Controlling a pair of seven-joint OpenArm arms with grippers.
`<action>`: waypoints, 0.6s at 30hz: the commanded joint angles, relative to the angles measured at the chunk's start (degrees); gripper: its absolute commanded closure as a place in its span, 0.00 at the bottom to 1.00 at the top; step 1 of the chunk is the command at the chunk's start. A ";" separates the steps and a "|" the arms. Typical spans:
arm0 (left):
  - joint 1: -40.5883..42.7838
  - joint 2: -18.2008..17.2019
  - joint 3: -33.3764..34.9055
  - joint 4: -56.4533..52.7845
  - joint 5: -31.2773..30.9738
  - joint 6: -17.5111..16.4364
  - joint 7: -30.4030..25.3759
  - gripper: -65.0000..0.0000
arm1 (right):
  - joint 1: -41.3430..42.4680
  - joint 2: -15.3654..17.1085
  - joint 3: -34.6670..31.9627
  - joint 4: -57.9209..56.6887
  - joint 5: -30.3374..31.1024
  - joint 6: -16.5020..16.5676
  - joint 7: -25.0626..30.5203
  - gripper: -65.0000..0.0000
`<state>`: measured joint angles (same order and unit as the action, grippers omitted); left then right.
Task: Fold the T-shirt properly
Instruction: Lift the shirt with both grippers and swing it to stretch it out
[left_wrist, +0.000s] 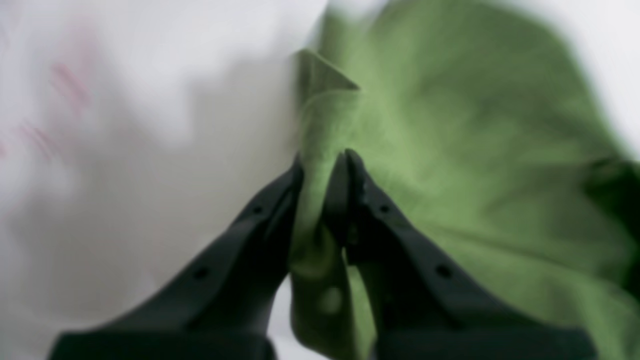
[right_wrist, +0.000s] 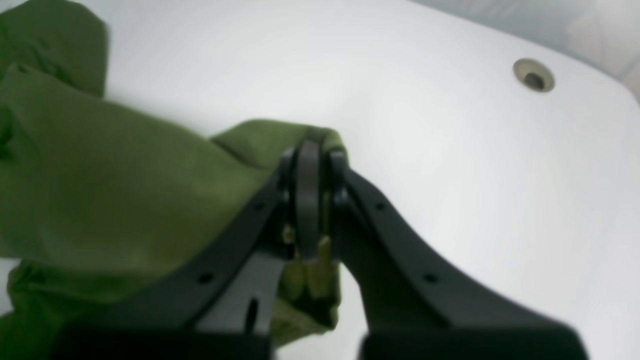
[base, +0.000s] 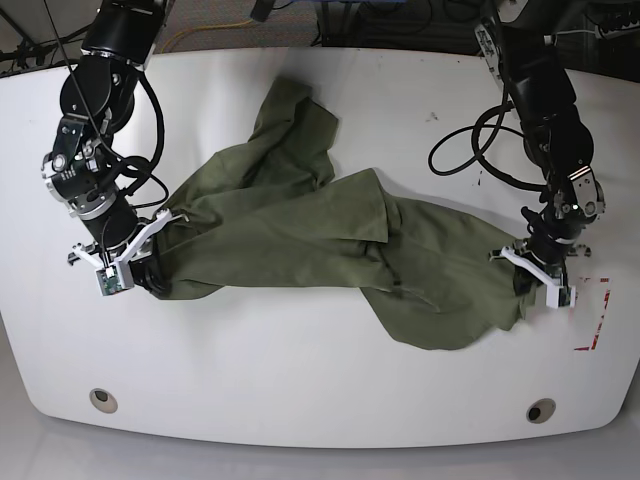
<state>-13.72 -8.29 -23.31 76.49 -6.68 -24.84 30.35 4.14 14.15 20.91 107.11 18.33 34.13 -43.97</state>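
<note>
T-shirt (base: 300, 230) plain, no print (red table (base: 300, 390) marks illegible).

This is my lab bench setup, not anybody's home. I've got a big white table (base: 320, 390) with rounded corners and cable grommets (base: 541, 411) set into it, and my two black arms (base: 95, 120) are bolted at the far edge with loose cables (base: 470, 150) hanging off them. There's red tape (base: 596, 320) marking a spot on the tabletop, and more wires (base: 215, 25) trail over the dark floor behind it.
</note>
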 joint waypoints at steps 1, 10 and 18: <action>-1.10 -1.42 -0.29 5.84 -0.75 0.09 0.03 1.00 | 4.34 0.75 -0.03 -0.87 0.97 -0.24 2.08 1.00; -1.63 -1.60 -5.22 20.00 -0.75 0.09 8.99 1.00 | 19.46 4.88 -0.11 -8.60 1.59 -0.15 -2.76 1.00; -7.52 -2.56 -7.24 28.26 -0.75 -0.08 17.43 1.00 | 35.37 9.01 -0.29 -15.64 1.67 0.99 -5.92 1.00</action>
<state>-18.31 -9.61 -30.50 103.13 -7.64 -25.30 47.81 35.62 21.37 20.18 92.62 20.27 35.03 -51.55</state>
